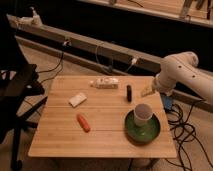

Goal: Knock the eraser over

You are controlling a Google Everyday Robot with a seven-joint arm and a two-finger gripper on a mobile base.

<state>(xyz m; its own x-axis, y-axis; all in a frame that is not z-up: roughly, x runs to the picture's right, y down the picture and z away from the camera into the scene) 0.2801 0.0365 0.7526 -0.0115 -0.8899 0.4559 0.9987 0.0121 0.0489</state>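
Note:
The eraser point(129, 93) is a small, narrow black block standing upright on the wooden table point(105, 140), toward the back right. My white arm point(177, 72) reaches in from the right. My gripper point(147, 90) is at the table's right back edge, a short way to the right of the eraser and apart from it. A pale yellowish patch shows at the gripper's tip.
A green bowl point(145, 133) with a white cup point(142, 114) in it sits in front of the eraser. A white packet point(106, 83), a pale block point(77, 99) and an orange object point(83, 123) lie on the table. A black chair point(17, 90) stands left. Cables point(185, 130) lie right.

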